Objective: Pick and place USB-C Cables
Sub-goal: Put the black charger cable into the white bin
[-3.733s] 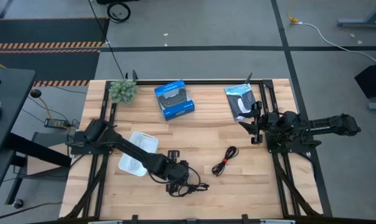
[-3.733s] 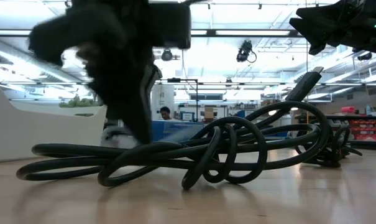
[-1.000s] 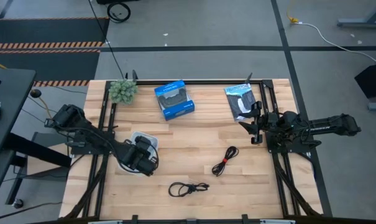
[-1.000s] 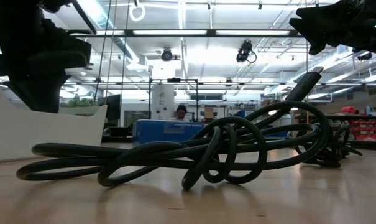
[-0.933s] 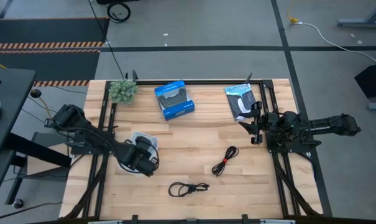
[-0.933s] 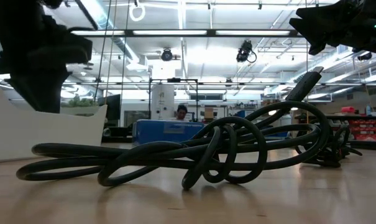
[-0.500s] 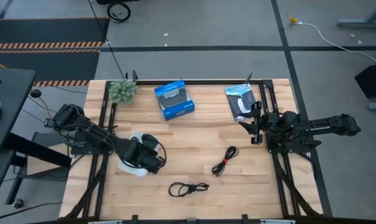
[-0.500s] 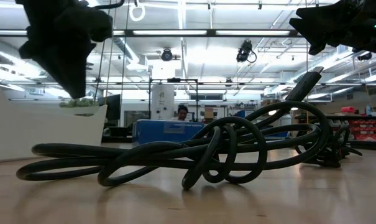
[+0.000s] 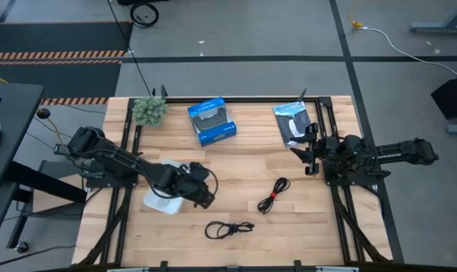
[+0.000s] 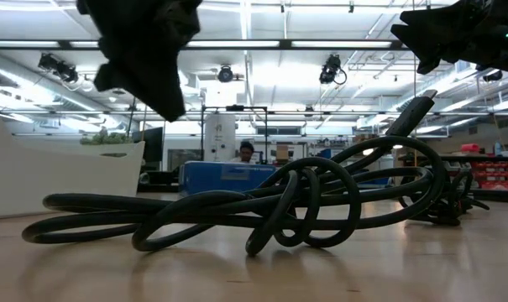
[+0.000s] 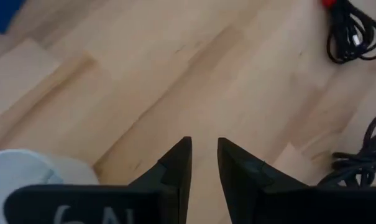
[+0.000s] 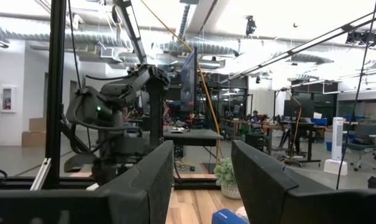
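Note:
The black cable with the silvery-grey plug (image 9: 230, 229) lies coiled on the wood near the table's near edge and fills the low view (image 10: 279, 201). The black cable with the red tie (image 9: 273, 194) lies to its right (image 11: 352, 31). I cannot make out the white cable. My left gripper (image 9: 207, 198) hovers above the table just right of the white tray (image 9: 154, 202); its fingers (image 11: 203, 155) stand a little apart with nothing between them. My right gripper (image 9: 310, 157) waits at the table's right side, open and empty (image 12: 200, 168).
A blue box (image 9: 211, 121) and a black-and-white packet (image 9: 292, 122) lie along the far edge, with a small green plant (image 9: 149, 109) at the far left corner. Bare wood lies between the tray and the two black cables. A person shows far off in the room (image 10: 246, 152).
My left gripper has moved from above the white tray toward the table's right, staying above the table, and now hangs past the tray's right edge. The two black cables have kept their places.

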You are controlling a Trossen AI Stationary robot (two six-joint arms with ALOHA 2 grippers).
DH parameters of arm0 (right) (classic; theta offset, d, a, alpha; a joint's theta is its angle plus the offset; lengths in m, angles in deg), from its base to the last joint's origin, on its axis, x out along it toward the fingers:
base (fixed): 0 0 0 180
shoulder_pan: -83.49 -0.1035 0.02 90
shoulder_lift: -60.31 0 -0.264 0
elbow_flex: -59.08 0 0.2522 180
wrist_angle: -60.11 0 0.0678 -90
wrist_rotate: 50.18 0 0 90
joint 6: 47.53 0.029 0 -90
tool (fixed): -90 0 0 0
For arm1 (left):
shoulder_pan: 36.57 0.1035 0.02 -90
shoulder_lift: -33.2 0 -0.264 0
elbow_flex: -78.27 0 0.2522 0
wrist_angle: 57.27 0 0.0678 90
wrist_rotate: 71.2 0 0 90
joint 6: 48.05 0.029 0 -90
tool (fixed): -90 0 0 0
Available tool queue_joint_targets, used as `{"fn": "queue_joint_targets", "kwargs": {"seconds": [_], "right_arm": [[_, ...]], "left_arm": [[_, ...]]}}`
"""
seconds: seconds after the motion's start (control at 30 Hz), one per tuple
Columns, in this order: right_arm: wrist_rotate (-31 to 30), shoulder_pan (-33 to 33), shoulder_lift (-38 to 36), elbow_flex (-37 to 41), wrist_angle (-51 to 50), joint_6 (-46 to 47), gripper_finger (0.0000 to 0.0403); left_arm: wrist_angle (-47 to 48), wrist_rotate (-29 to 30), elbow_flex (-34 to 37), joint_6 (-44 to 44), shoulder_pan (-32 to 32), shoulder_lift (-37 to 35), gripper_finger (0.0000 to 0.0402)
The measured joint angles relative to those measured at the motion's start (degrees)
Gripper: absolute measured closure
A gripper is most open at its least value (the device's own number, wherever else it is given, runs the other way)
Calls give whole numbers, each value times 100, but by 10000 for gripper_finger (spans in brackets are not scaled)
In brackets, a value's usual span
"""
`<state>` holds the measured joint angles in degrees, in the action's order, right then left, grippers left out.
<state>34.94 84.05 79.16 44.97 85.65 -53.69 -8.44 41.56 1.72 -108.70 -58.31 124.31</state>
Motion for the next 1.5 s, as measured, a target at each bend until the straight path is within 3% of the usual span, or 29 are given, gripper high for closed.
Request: {"fn": "queue_joint_targets", "kwargs": {"seconds": [0.27,0.83,1.1,1.5], "right_arm": [[-2,2,23,1,15,-2,234],[-1,0,38,1,4,0,234],[0,0,38,1,3,-2,234],[-3,2,38,1,6,0,234]], "left_arm": [[-1237,-473,-141,1008,180,552,318],[-1878,-341,-2087,4017,277,2226,312],[-2188,-746,-2756,5109,337,2792,260],[-2872,-1071,-2790,5602,308,3160,184]]}}
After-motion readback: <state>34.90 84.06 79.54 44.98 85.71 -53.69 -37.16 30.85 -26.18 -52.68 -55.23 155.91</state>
